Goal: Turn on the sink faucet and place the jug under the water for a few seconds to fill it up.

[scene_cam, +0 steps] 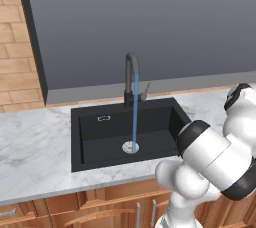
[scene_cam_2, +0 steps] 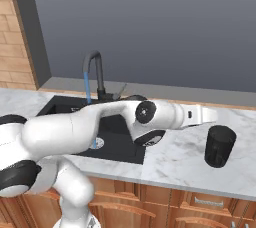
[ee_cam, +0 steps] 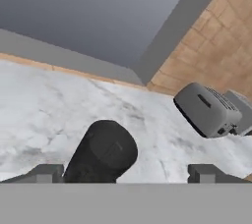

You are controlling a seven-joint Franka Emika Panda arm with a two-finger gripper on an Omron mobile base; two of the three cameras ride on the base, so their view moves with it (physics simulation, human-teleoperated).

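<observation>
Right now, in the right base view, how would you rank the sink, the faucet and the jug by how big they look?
1. The sink, largest, though the arm hides much of it.
2. The faucet and the jug look close in size; the jug stands nearer the camera, so I won't rank them.

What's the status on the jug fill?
Gripper open, just short of jug. Water running into sink. Jug on counter, not gripped. Nothing in the way.

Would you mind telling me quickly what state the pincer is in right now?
Pincer: open and holding nothing; the jug stands on the counter just beyond its fingertips, not gripped.
</observation>
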